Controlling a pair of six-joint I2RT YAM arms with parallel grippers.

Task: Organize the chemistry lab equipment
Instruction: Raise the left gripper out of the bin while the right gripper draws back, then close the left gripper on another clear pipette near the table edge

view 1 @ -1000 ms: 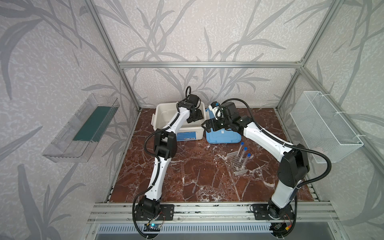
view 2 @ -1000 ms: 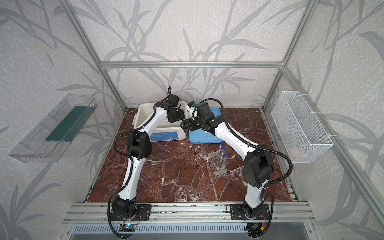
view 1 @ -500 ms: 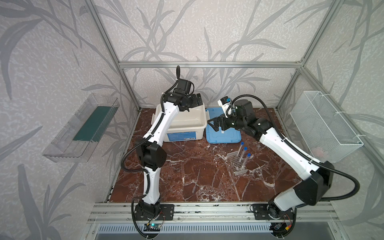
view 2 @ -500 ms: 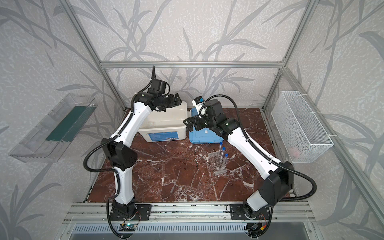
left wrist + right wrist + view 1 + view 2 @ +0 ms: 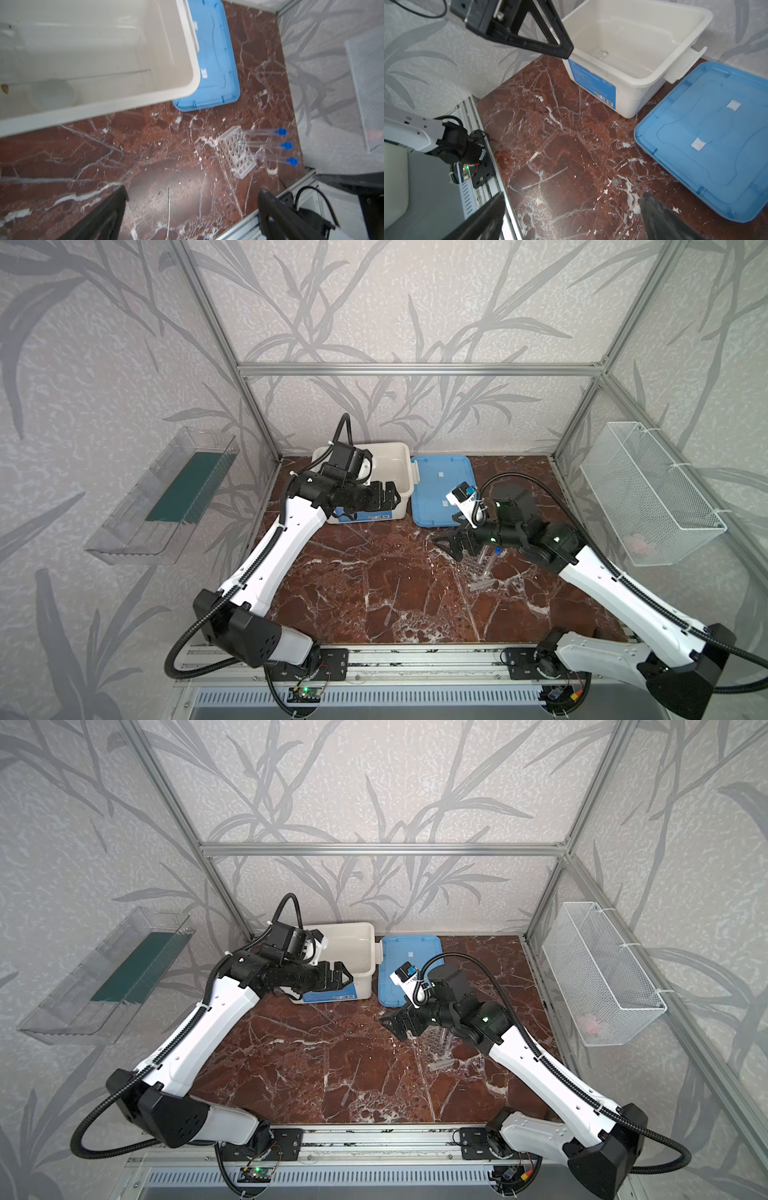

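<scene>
Both top views: left gripper [image 5: 384, 498] spread, empty, beside big white plastic tub [image 5: 407, 477]; right gripper [image 5: 451, 545] spread, empty, near clear honeycomb-holed rack [image 5: 477, 569].
Left wrist: three blue-capped clear tubes [image 5: 268, 146] racked.
Right wrist: thin clear rod [image 5: 545, 179] loose on marble; probably next pick, needing low, narrow pinch.
</scene>
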